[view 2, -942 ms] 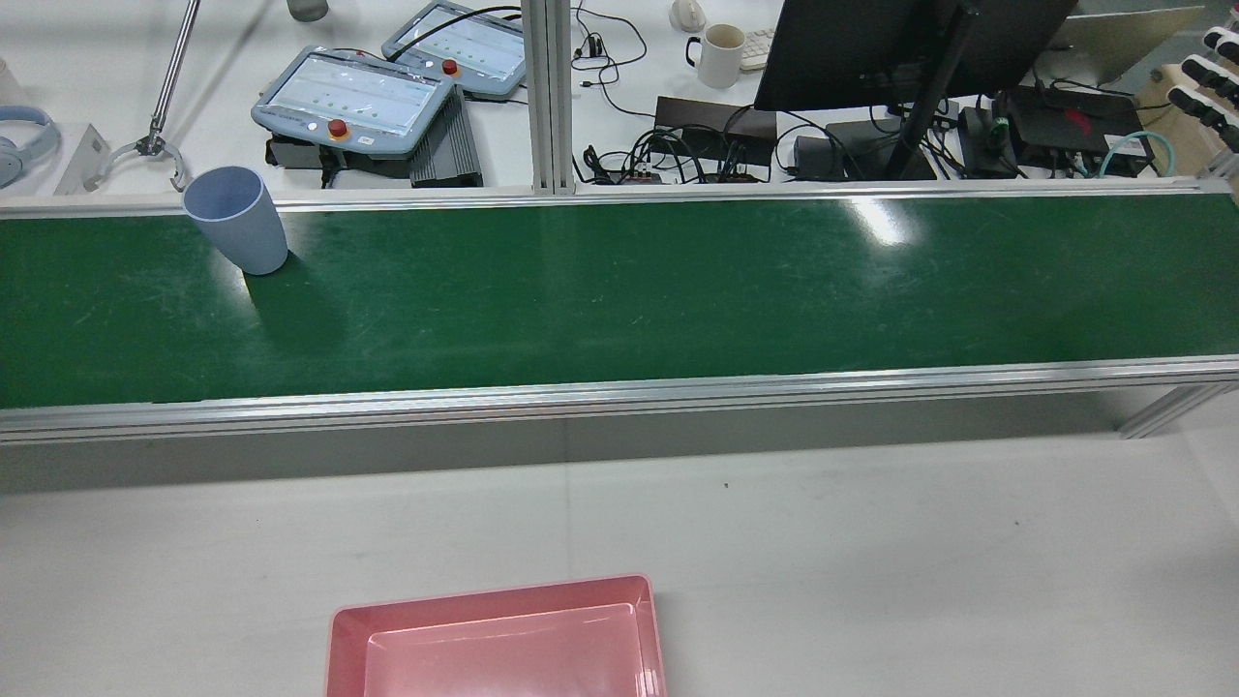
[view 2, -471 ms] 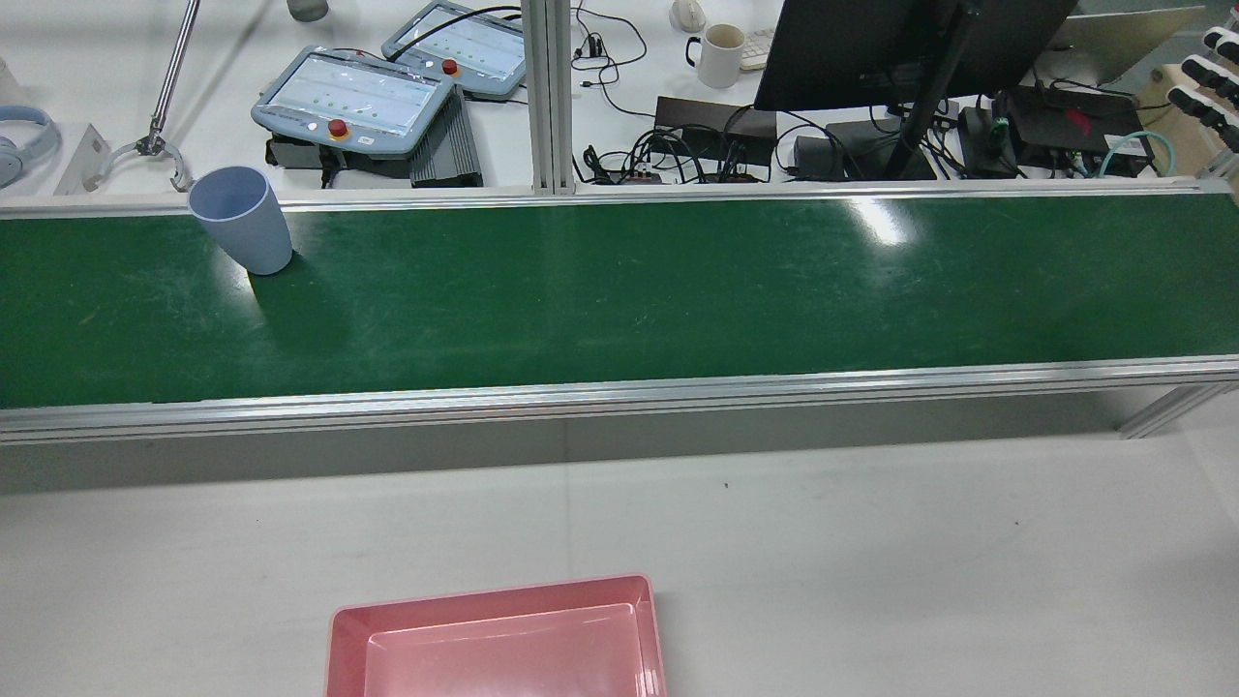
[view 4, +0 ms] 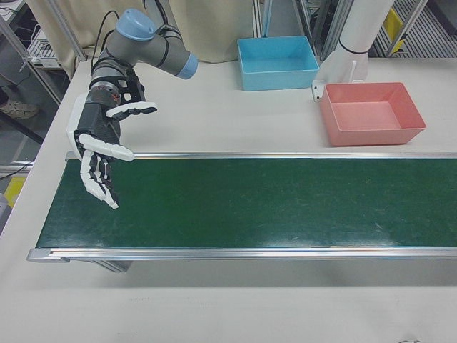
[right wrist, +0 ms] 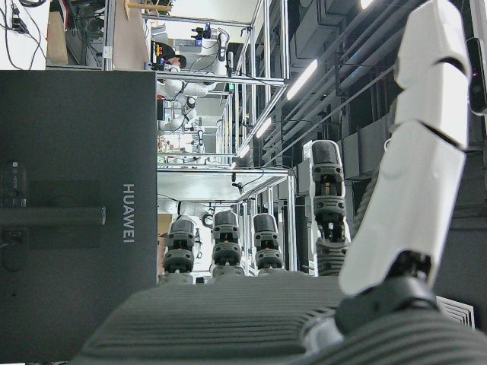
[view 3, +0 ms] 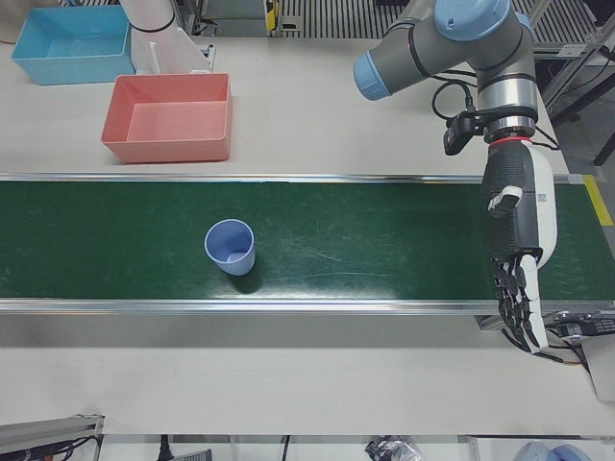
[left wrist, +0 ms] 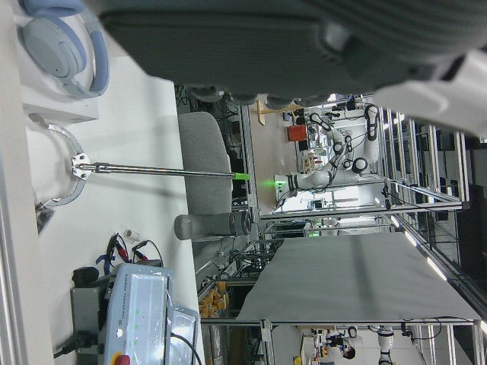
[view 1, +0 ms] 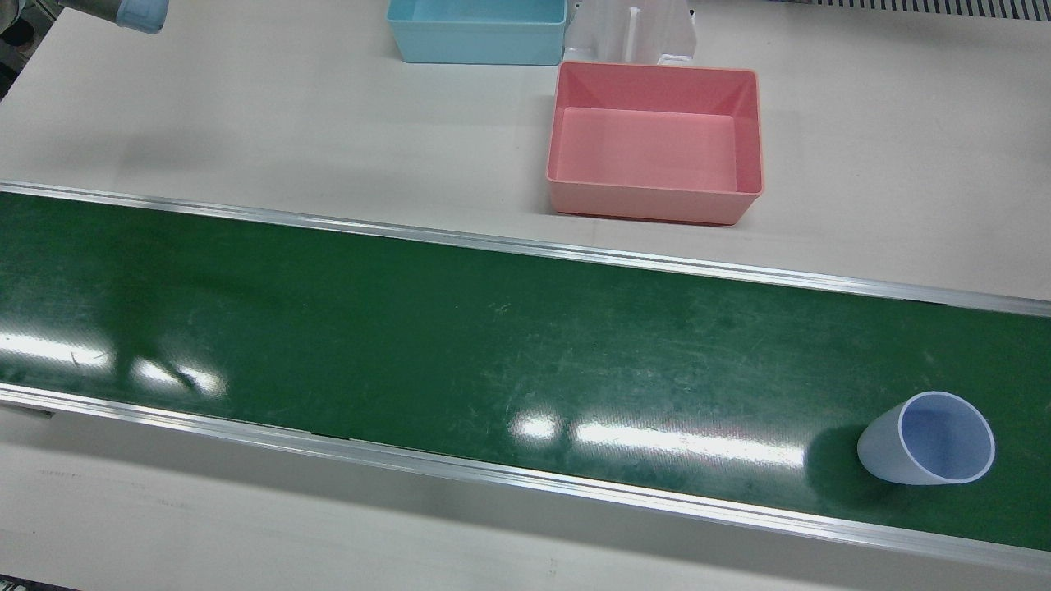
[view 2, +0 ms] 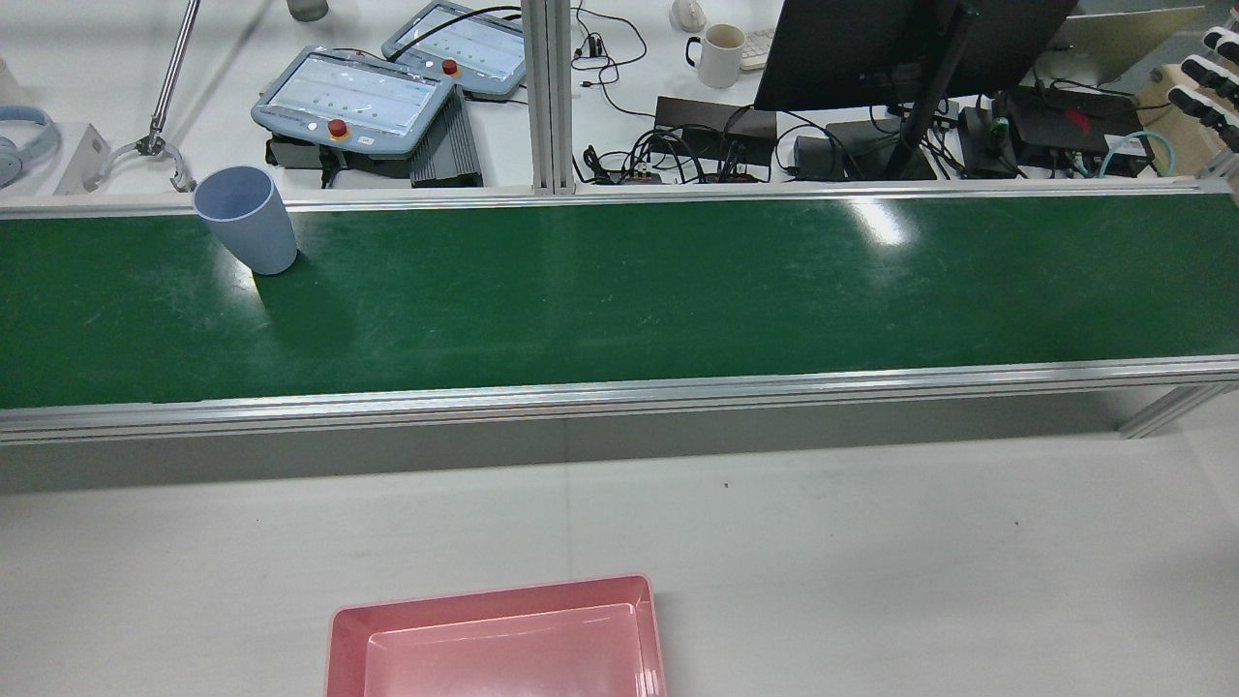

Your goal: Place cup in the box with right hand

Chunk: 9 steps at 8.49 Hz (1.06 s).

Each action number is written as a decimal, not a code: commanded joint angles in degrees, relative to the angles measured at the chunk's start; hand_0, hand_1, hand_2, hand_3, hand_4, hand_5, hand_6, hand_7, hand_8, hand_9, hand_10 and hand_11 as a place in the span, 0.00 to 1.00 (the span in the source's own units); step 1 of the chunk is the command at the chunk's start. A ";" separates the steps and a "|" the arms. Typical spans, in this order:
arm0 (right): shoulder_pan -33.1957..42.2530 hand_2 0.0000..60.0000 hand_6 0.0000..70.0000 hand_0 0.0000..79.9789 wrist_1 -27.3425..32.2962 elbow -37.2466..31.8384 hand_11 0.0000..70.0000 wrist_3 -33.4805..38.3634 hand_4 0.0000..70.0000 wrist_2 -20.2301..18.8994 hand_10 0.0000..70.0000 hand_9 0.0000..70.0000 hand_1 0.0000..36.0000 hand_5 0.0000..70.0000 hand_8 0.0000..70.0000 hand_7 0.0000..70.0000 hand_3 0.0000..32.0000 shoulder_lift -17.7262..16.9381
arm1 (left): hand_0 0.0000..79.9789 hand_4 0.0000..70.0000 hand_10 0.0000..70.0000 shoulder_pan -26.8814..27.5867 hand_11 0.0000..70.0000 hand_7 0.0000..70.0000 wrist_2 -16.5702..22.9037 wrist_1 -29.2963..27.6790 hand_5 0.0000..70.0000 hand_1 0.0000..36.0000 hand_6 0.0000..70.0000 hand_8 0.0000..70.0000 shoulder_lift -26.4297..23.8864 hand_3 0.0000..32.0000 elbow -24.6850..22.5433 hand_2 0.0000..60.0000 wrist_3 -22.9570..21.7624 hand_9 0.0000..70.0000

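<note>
A light blue cup (view 2: 245,221) stands upright on the green belt (view 2: 678,281), near its far edge at the left of the rear view. The same cup (view 1: 928,439) shows at the lower right of the front view, and the cup (view 3: 231,247) stands alone in the left-front view. The pink box (view 1: 654,139) sits empty on the white table beside the belt. My right hand (view 4: 100,150) hangs open over the other end of the belt, far from the cup. At the belt's end past the cup my left hand (view 3: 514,254) is open with its fingers pointing out nearly level.
A blue box (view 1: 476,29) stands behind the pink one, beside a white pedestal (view 4: 350,43). Aluminium rails edge the belt on both long sides. Beyond the belt lie teach pendants (view 2: 353,97), cables and a monitor (view 2: 871,48).
The cup has drifted a little to the right along the belt in the rear view. Nothing else has moved.
</note>
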 commanded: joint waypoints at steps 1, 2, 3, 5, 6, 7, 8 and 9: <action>0.00 0.20 0.07 0.65 0.00 0.00 0.20 0.05 0.39 0.00 0.13 0.21 0.50 0.09 0.16 0.33 0.23 0.00 | 0.00 0.00 0.00 0.00 0.00 0.00 0.00 -0.01 0.00 0.00 0.00 0.00 0.00 0.00 0.02 0.00 0.00 0.00; 0.00 0.19 0.07 0.65 0.00 0.09 0.21 -0.04 0.39 0.00 0.13 0.21 0.50 0.09 0.17 0.33 0.23 0.00 | 0.00 0.00 0.00 0.00 0.00 0.00 0.00 -0.01 0.00 0.00 0.00 0.00 0.00 0.00 0.02 0.00 0.00 0.00; 0.00 0.19 0.07 0.65 0.00 0.09 0.20 0.05 0.38 0.00 0.13 0.21 0.50 0.09 0.17 0.33 0.23 0.00 | 0.00 0.00 0.00 0.00 0.00 0.00 0.00 -0.01 0.00 0.00 0.00 0.00 0.00 0.00 -0.06 0.00 0.00 0.00; 0.00 0.19 0.07 0.65 -0.09 0.09 0.20 0.05 0.38 0.00 0.13 0.21 0.50 0.09 0.17 0.32 0.23 0.00 | 0.00 0.00 0.00 0.00 0.00 0.00 0.00 -0.01 0.00 0.00 0.00 0.00 0.00 0.00 0.02 0.00 0.00 0.00; 0.00 0.20 0.07 0.65 -0.09 0.09 0.20 0.05 0.39 0.00 0.13 0.22 0.50 0.09 0.17 0.33 0.22 0.00 | 0.00 0.00 0.00 0.00 0.00 0.00 0.00 -0.01 0.00 0.00 0.00 0.00 0.00 0.00 0.02 0.00 0.00 0.00; 0.00 0.20 0.07 0.65 0.00 0.09 0.20 0.05 0.39 0.00 0.13 0.22 0.50 0.09 0.17 0.33 0.23 0.00 | 0.00 0.00 0.00 0.00 0.00 0.00 0.00 -0.01 0.00 0.00 0.00 0.00 0.00 0.00 0.02 0.00 0.00 0.00; 0.00 0.20 0.07 0.65 -0.09 0.09 0.20 0.05 0.39 0.00 0.13 0.22 0.50 0.09 0.17 0.33 0.22 0.00 | 0.00 0.00 0.00 0.00 0.00 0.00 0.00 -0.01 0.00 0.00 0.00 0.00 0.00 0.00 0.02 0.00 0.00 0.00; 0.00 0.20 0.07 0.65 -0.09 0.09 0.20 0.05 0.38 0.00 0.13 0.22 0.50 0.09 0.17 0.32 0.24 0.00 | 0.00 0.00 0.00 0.00 0.00 0.00 0.00 0.08 0.00 0.00 0.00 0.00 0.00 0.00 0.02 0.00 0.00 0.00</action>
